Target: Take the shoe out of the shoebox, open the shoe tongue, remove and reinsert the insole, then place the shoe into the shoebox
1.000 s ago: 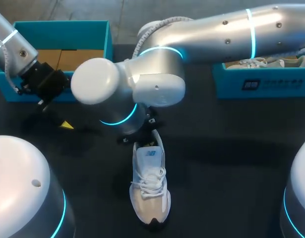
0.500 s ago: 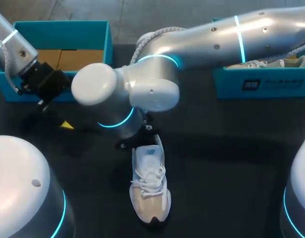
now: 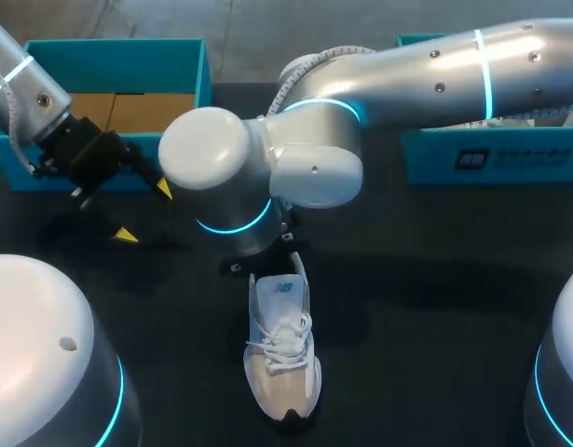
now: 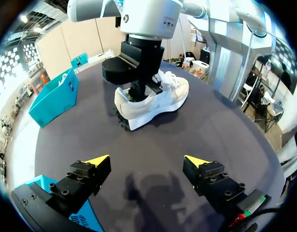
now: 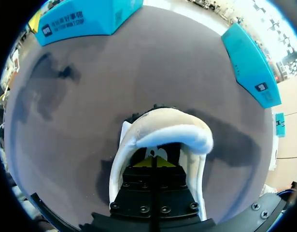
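Note:
A white and beige shoe (image 3: 282, 346) lies on the dark table, toe toward me, and also appears ahead of my left gripper as the shoe (image 4: 160, 104). My right arm (image 3: 267, 168) reaches past the middle and stands over its heel. The right gripper (image 5: 158, 162) is shut, its fingers down inside the shoe opening behind the padded heel collar (image 5: 173, 133); what they pinch is hidden. My left gripper (image 4: 147, 162) hangs open and empty above the table, left of the shoe, and shows as the left gripper (image 3: 144, 212) in the head view.
An open teal shoebox (image 3: 109, 60) with a cardboard floor stands at the back left, behind my left arm. A second teal shoebox (image 3: 491, 154) at the back right holds another shoe. Bare table lies to the right of the shoe.
My right arm's elbow swung a little left and then back right, uncovering the left gripper's second yellow tip. The shoe and my left arm stayed put.

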{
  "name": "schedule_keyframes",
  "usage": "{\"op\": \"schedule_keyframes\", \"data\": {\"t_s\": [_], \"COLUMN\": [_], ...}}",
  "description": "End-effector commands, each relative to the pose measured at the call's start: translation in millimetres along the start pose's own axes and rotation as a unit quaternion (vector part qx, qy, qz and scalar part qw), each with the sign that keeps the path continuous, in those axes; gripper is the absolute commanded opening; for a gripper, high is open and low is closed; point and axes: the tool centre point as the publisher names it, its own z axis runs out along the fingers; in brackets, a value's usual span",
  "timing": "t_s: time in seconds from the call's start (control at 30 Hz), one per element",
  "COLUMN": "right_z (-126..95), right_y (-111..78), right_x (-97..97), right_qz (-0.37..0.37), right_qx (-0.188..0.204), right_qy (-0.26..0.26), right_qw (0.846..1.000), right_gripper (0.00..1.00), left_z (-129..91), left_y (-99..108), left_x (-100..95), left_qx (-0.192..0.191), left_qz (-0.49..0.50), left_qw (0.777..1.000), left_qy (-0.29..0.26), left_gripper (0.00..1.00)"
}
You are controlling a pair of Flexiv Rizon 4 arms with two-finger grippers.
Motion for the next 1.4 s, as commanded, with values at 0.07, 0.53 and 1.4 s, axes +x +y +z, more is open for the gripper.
{"op": "schedule_keyframes", "data": {"t_s": [0.07,0.53,1.4], "right_z": [13.5,24.8,-23.8], "right_y": [0.6,-3.4,-8.6], "right_x": [-4.3,-1.5,-6.1], "right_qz": [0.0,0.007,0.01], "right_qx": [0.016,0.037,0.03], "right_qy": [0.026,0.068,0.073], "right_qw": [1.0,0.997,0.997], "right_gripper": [0.0,0.0,0.0], "left_z": [-0.6,-0.6,-0.6], "left_y": [-0.2,-0.2,-0.2], "left_x": [0.3,0.3,0.3], "left_qx": [-0.002,-0.002,-0.002], "left_qz": [0.0,0.0,0.0], "left_qw": [1.0,1.0,1.0], "left_qy": [0.001,0.001,0.001], "left_gripper": [1.0,1.0,1.0]}}
